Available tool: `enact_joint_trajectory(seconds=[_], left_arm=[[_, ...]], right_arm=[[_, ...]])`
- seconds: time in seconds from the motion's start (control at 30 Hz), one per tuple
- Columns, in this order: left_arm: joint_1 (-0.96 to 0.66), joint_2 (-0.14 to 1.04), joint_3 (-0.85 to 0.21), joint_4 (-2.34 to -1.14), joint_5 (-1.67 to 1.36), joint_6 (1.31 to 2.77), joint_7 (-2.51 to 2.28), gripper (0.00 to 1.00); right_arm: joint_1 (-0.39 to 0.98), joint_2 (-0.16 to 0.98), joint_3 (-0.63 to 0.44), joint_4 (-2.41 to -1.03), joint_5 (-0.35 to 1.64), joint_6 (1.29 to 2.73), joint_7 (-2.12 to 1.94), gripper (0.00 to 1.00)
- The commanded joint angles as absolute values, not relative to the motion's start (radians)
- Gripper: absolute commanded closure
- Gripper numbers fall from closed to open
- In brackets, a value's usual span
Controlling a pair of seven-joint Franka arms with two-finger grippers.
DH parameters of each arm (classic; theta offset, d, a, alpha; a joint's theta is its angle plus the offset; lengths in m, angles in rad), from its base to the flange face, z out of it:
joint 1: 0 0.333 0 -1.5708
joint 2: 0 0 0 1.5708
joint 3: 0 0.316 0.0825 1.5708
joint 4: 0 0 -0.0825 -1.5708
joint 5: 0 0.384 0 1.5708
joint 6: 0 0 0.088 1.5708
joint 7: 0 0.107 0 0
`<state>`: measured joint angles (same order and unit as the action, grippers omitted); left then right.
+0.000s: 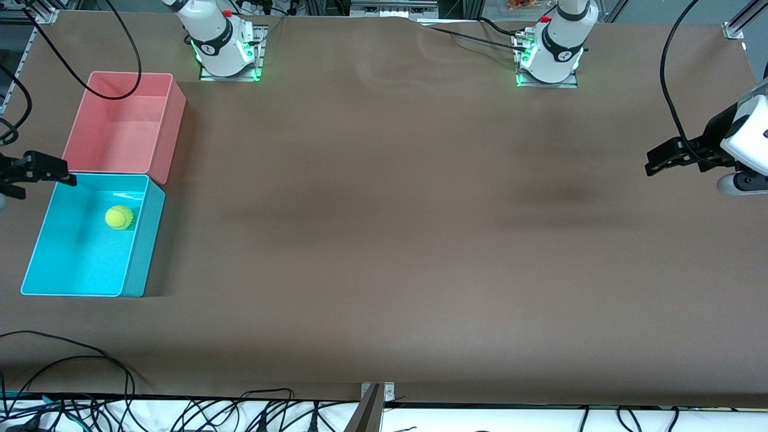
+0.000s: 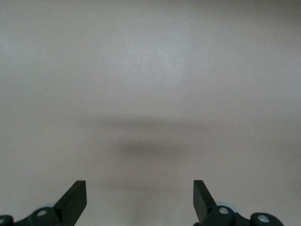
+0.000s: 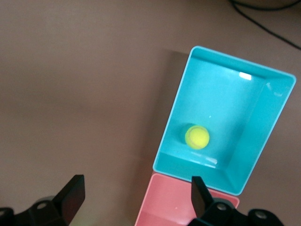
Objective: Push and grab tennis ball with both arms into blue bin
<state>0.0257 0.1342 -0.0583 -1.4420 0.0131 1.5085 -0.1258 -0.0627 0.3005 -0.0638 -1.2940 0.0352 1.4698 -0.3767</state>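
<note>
The tennis ball (image 1: 119,217) lies inside the blue bin (image 1: 141,252), on its floor toward the pink tub's side. It also shows in the right wrist view (image 3: 197,137), inside the blue bin (image 3: 263,136). My right gripper (image 1: 67,174) is open and empty, up in the air over the place where the blue bin meets the pink tub; in its wrist view the gripper (image 3: 136,188) holds nothing. My left gripper (image 1: 652,163) is open and empty over bare table at the left arm's end; its wrist view (image 2: 139,186) shows only the table.
A pink-red tub (image 1: 120,129) stands against the blue bin, farther from the front camera, with a black cable (image 1: 129,54) hanging over it. It also shows in the right wrist view (image 3: 178,202). Loose cables (image 1: 90,360) and a metal bracket (image 1: 377,396) lie along the table's near edge.
</note>
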Motion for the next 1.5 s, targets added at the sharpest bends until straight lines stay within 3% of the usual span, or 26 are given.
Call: enact_joint_trajectory(seconds=[0.0,0.17,0.37,0.47,0.83,1.07,1.47], left_arm=[[0.035,0.114,-0.069,-1.463,0.021,1.509,-0.109,0.0],[0.035,0.113,-0.069,-1.463,0.021,1.509,-0.109,0.0],[0.035,0.114,-0.069,-1.463,0.023,1.509,-0.109,0.0],[0.035,0.114,-0.069,-1.463,0.021,1.509,-0.109,0.0],[0.035,0.114,-0.069,-1.463,0.023,1.509,-0.109,0.0],[0.035,0.114,-0.069,-1.463,0.021,1.509,-0.109,0.0],[0.035,0.114,-0.069,-1.463,0.021,1.509,-0.109,0.0]], right_arm=[[-0.064,0.261,-0.043,-1.298,0.049,1.391,-0.285,0.0],[-0.051,0.192,-0.031,-1.38,0.038,1.404,-0.236,0.0],[-0.032,-0.012,-0.029,-1.676,0.02,1.589,-0.227,0.0],[-0.031,-0.063,-0.029,-1.75,0.014,1.614,-0.183,0.0],[-0.034,-0.048,0.035,-1.723,-0.081,1.594,-0.167,0.0],[-0.04,-0.002,0.034,-1.649,-0.034,1.566,-0.158,0.0],[-0.034,-0.002,0.032,-1.647,-0.034,1.566,-0.161,0.0]])
